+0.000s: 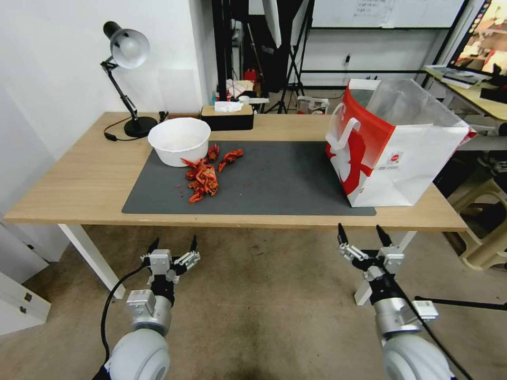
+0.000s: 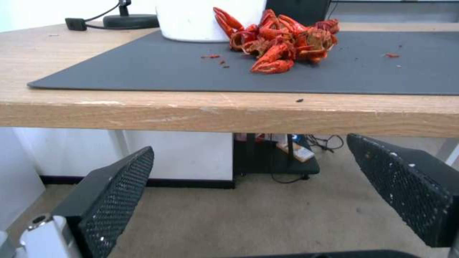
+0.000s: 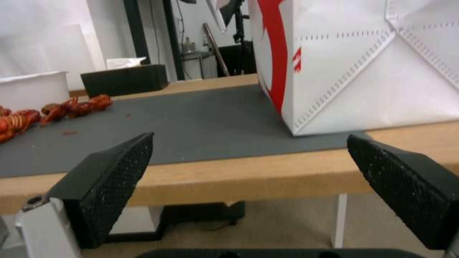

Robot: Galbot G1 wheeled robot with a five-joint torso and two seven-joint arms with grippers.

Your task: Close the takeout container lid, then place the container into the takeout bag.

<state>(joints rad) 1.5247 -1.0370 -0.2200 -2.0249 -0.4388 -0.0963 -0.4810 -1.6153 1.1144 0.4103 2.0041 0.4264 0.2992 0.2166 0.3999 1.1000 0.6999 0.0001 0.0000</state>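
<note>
Takeout bag (image 1: 393,153) first: it stands open on the bench (image 1: 79,184), at about two o'clock from where I look through the head camera. Its near corner sits on the dark mat (image 1: 274,179) and the rest sits on the wood. It is white with a red side and white handles. I can see down into its open top a little, but not to the bottom.

I look for the small clear box with blueberries, and I cannot find it on the bench. So I cannot tell if its lid is shut. It may be inside the bag already, or it may be somewhere else. I think the job is either done or has not started, and I cannot say which.

What I do see is a round white bowl (image 1: 179,140) at about eleven o'clock, with a pile of red crayfish (image 1: 203,179) just beside it on the mat. A lamp (image 1: 127,50) and a black tissue box (image 1: 228,117) stand farther back.

My left pincer (image 1: 173,252) hangs low in front of the bench edge, at about seven o'clock. Its jaws are spread wide and hold nothing. My right pincer (image 1: 364,237) hangs at about five o'clock, below the bag. Its jaws are wide too, and empty. Both are well apart from the bag.
</note>
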